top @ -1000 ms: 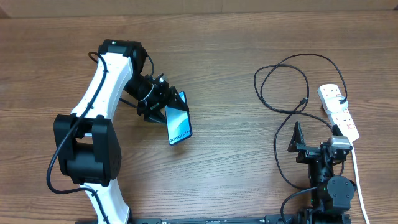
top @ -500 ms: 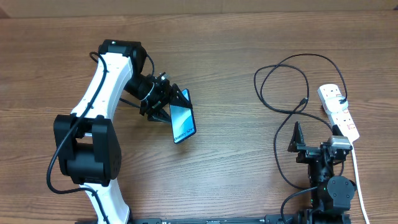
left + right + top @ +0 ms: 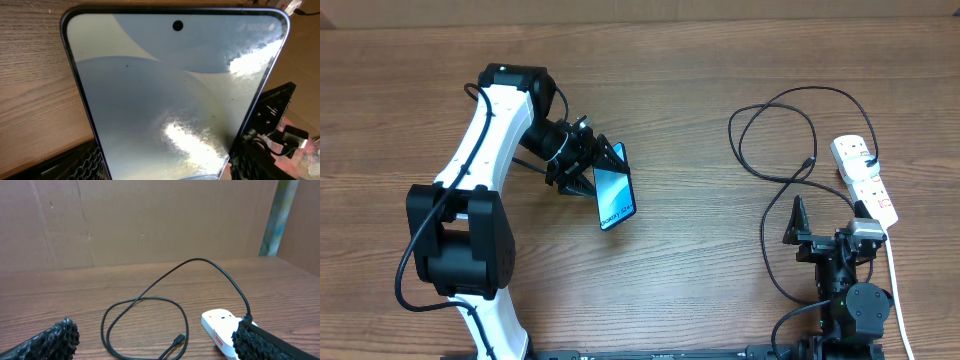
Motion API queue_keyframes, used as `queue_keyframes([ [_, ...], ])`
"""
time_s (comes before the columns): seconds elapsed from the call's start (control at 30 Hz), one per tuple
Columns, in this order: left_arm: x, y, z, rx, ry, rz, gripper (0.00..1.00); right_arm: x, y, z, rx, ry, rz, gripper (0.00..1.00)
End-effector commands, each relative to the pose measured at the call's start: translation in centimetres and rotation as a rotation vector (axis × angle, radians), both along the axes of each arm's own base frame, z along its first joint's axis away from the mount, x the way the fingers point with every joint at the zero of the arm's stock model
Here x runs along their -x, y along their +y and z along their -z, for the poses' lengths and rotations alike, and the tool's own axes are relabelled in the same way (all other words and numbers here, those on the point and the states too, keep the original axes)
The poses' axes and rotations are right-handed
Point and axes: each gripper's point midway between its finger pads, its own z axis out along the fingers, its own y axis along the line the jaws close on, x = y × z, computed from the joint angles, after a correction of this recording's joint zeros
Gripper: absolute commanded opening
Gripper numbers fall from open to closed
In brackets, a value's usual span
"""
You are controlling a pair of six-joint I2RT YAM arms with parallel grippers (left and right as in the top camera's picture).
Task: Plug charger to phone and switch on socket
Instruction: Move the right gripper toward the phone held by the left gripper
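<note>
Grip check on the left side of the worktop (image 3: 700, 290): my left end effector (image 3: 603, 168) pinches the phone (image 3: 616, 198) across its width, one finger on each long edge, as the left wrist view shows. In the overhead view the phone's long axis runs from the end effector at the upper left down toward the near edge and slightly right. The screen is tilted up and toward the right arm. The end with the "Galaxy S24+" lettering, opposite the punch-hole camera, points away from the fingers, and I cannot tell whether that far end touches the wood. From this I judge the charging port to be at the lettered end. The step in hand looks to be presenting the phone for plugging, and it should go best if I turn or set it down so that end is open toward the right, with the grip firm and the axis level. My right end effector (image 3: 152, 342) is spread wide and empty near the front right corner. The charger (image 3: 790, 92) lies looped ahead of it, its connector tip (image 3: 807, 162) free on the wood, near the socket (image 3: 865, 180) and well apart from the phone. I would take the cable close behind the tip and line it up with the phone's long axis before pushing.
</note>
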Motion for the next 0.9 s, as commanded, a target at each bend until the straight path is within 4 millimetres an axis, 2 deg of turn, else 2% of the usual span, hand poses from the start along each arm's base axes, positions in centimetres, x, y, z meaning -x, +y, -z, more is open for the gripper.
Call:
queue_keyframes([
  [0.0,-0.9,-0.4,-0.8,0.039,-0.036,-0.008,0.43,-0.1,0.2,0.2,0.013,0.000,-0.012,1.00],
  [0.13,-1.7,-0.3,-0.3,0.021,-0.070,-0.014,0.43,-0.1,0.2,0.2,0.013,-0.001,-0.012,1.00],
  [0.37,-2.8,1.4,1.5,-0.123,-0.106,-0.030,0.43,-0.1,0.3,0.2,0.013,-0.001,-0.013,1.00],
  [0.5,-3.8,1.4,1.8,-0.133,-0.136,-0.049,0.44,-0.1,2.3,-0.1,-0.052,-0.014,-0.130,1.00],
  [0.53,-4.0,1.5,1.9,-0.139,-0.143,-0.052,0.44,0.0,3.1,-0.2,-0.108,-0.019,-0.179,1.00],
  [0.57,-4.2,1.5,1.9,-0.143,-0.155,-0.051,0.44,0.2,4.8,-0.4,-0.234,-0.012,-0.276,1.00],
  [0.7,-4.6,1.5,2.0,-0.142,-0.175,-0.053,0.44,1.6,8.9,-0.5,-0.652,0.091,-0.502,1.00],
  [0.73,-4.8,1.5,2.0,-0.141,-0.182,-0.054,0.44,2.6,10.6,-0.5,-0.841,0.179,-0.597,1.00],
  [0.8,-4.8,1.5,2.0,-0.140,-0.185,-0.054,0.44,3.6,12.1,-0.4,-0.984,0.272,-0.674,1.00],
  [0.87,-4.9,1.5,2.0,-0.140,-0.186,-0.054,0.44,4.1,12.7,-0.4,-1.014,0.308,-0.709,1.00],
])
